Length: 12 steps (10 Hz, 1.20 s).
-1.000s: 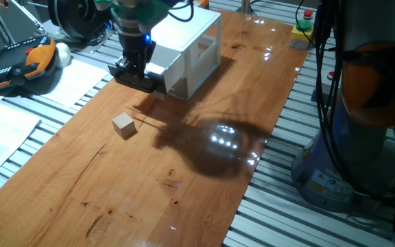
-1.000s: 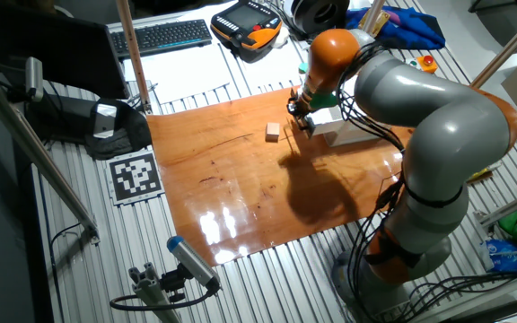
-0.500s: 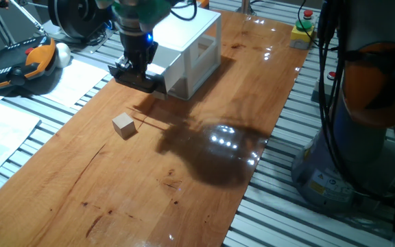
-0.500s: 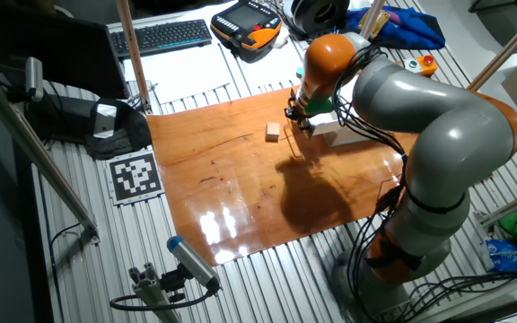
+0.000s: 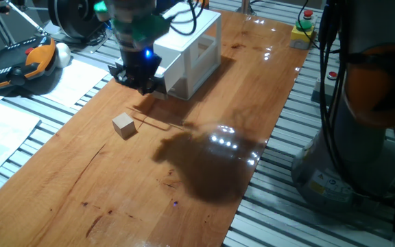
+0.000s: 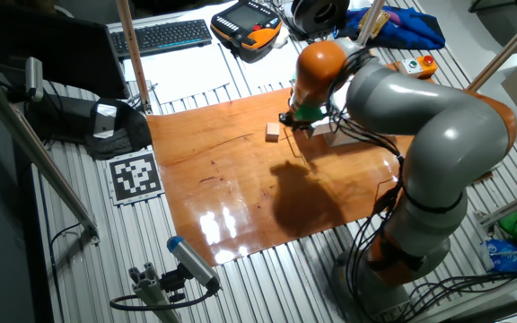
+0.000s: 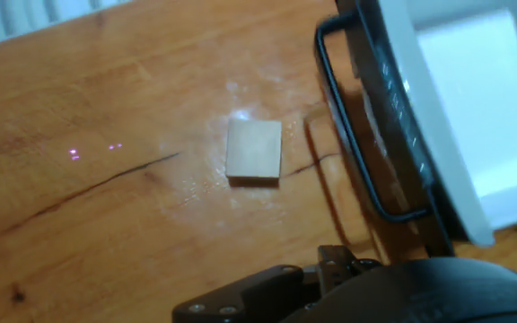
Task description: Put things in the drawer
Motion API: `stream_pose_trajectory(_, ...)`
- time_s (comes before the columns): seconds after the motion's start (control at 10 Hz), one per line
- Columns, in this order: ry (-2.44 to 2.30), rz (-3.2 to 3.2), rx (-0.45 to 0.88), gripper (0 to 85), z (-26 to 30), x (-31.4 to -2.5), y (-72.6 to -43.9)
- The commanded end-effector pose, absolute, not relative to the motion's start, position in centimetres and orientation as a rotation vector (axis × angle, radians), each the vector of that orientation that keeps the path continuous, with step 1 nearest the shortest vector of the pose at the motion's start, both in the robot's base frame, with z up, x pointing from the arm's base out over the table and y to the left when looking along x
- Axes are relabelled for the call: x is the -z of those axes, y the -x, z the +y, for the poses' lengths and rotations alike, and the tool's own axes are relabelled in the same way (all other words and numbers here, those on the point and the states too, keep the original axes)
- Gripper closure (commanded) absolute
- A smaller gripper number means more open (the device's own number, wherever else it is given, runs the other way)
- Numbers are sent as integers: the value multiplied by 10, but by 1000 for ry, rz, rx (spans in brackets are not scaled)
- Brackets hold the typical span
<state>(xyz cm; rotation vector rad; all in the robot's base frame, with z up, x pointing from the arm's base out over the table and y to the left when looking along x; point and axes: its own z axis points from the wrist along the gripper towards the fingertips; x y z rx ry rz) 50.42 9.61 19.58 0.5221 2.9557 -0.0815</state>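
A small pale beige cube (image 5: 123,125) lies on the wooden table, apart from everything; it also shows in the other fixed view (image 6: 273,132) and in the hand view (image 7: 254,150). The white cabinet (image 5: 192,48) stands at the far end. Its upper drawer (image 7: 460,117) shows as a white tray behind a dark handle bar (image 7: 348,135). My gripper (image 5: 141,79) hangs just in front of that handle, above the table and short of the cube. Its fingers (image 7: 267,289) look closed together and hold nothing.
An orange and black teach pendant (image 5: 19,65) and papers (image 5: 5,127) lie off the table's left side. A yellow box with a red button (image 5: 302,26) sits at the far right corner. The robot's base (image 5: 362,137) stands to the right of the table.
My hand has drawn a little away from the drawer's front toward the cube and turned slightly. The cube has not moved.
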Motion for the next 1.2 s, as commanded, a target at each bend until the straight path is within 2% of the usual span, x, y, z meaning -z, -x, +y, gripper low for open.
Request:
stream_pose_trajectory(0.0, -885, 2871, 122, 850, 96, -195, -505)
stream_pose_trajectory(0.2, -1248, 2700, 101, 850, 95, -191, -508)
stream_pose_trajectory(0.4, -1377, 2610, 124, 850, 99, -184, -507)
stream_pose_trajectory(1.1, -1348, 2546, 256, 850, 107, -179, -499)
